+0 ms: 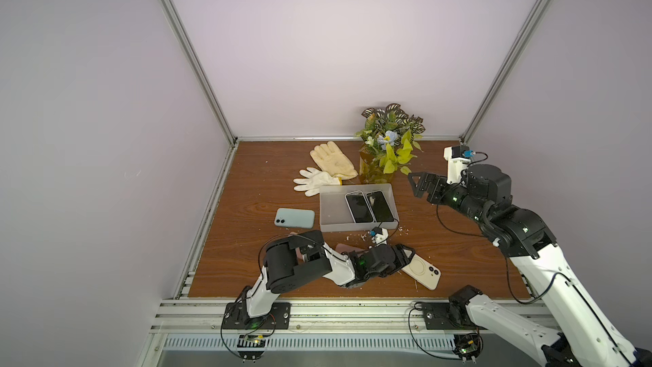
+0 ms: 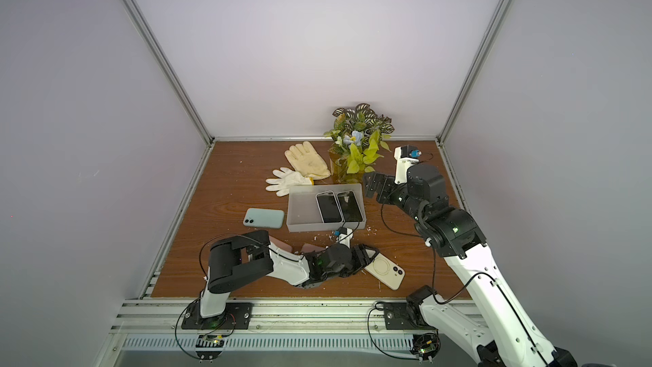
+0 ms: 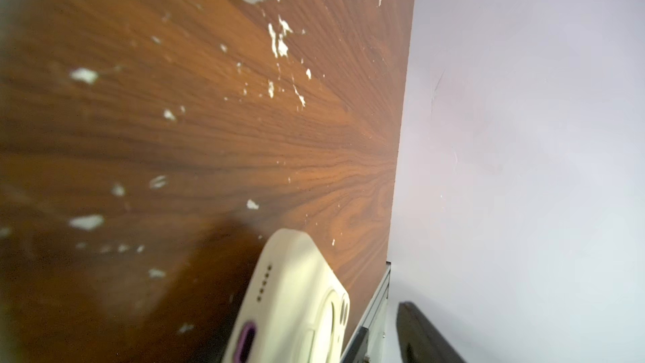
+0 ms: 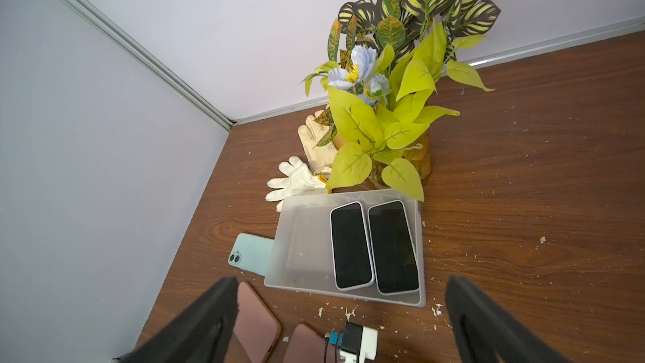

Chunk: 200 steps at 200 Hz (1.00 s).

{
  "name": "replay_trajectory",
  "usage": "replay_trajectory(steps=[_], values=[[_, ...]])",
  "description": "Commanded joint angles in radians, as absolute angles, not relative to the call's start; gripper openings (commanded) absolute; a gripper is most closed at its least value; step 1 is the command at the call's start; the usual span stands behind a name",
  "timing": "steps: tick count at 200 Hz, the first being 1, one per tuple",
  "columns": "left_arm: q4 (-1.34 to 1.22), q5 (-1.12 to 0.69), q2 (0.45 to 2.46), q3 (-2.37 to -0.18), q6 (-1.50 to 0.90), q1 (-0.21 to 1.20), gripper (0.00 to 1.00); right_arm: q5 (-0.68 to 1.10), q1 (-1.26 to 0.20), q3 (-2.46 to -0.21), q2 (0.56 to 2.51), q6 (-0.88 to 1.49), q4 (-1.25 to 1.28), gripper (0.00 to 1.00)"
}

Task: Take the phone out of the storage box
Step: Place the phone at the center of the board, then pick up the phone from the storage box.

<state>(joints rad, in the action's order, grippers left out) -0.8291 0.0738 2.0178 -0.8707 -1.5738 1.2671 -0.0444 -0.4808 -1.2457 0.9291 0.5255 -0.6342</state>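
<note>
We see the storage box (image 1: 330, 215) on the wooden table (image 1: 254, 185), a white-edged phone (image 1: 359, 208) and a darker phone (image 1: 381, 206) lying screen-up inside. The left gripper (image 1: 405, 257), jaws parted, sits at a cream phone (image 1: 423, 271) lying outside the box. The right gripper (image 1: 414, 185) hovers wide open, empty.

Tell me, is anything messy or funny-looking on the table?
Yes. Little white crumbs are scattered over the wooden table, mostly beside the storage box on its side nearest the robot. They look like spilled bits that don't belong there.
</note>
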Motion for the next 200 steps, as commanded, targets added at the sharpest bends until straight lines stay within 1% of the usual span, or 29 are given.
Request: replay_trajectory(steps=[1, 6, 10, 44, 80, 97, 126, 165, 200], values=[[-0.729, 0.088, 1.971, -0.869, -1.559, 1.273, 0.89, -0.017, -0.479, -1.239, 0.921, 0.511, -0.628, 0.99], [-0.696, 0.086, 1.956, -0.875, -1.547, 1.272, 0.99, -0.013, -0.478, -1.24, 0.923, 0.511, -0.63, 0.99], [-0.662, 0.083, 1.945, -0.882, -1.538, 1.272, 1.0, -0.01, -0.479, -1.241, 0.927, 0.511, -0.635, 0.99], [-0.329, 0.087, 1.818, -0.932, -1.478, 1.26, 1.0, 0.013, -0.479, -1.253, 0.964, 0.509, -0.679, 0.99], [-0.035, 0.131, 1.699, -1.017, -1.363, 1.236, 1.0, 0.021, -0.479, -1.267, 0.994, 0.519, -0.699, 0.99], [0.062, 0.15, 1.648, -1.045, -1.327, 1.22, 1.0, 0.026, -0.478, -1.27, 1.004, 0.526, -0.691, 0.99], [0.201, 0.167, 1.521, -1.009, -1.321, 1.184, 1.0, 0.053, -0.478, -1.282, 1.04, 0.537, -0.694, 0.99], [0.455, 0.242, 1.285, -0.95, -1.282, 1.112, 1.0, 0.081, -0.479, -1.3, 1.096, 0.536, -0.735, 0.99], [0.614, 0.241, 1.072, -0.901, -1.26, 1.029, 1.0, 0.194, -0.487, -1.268, 1.188, 0.517, -0.775, 0.98]])
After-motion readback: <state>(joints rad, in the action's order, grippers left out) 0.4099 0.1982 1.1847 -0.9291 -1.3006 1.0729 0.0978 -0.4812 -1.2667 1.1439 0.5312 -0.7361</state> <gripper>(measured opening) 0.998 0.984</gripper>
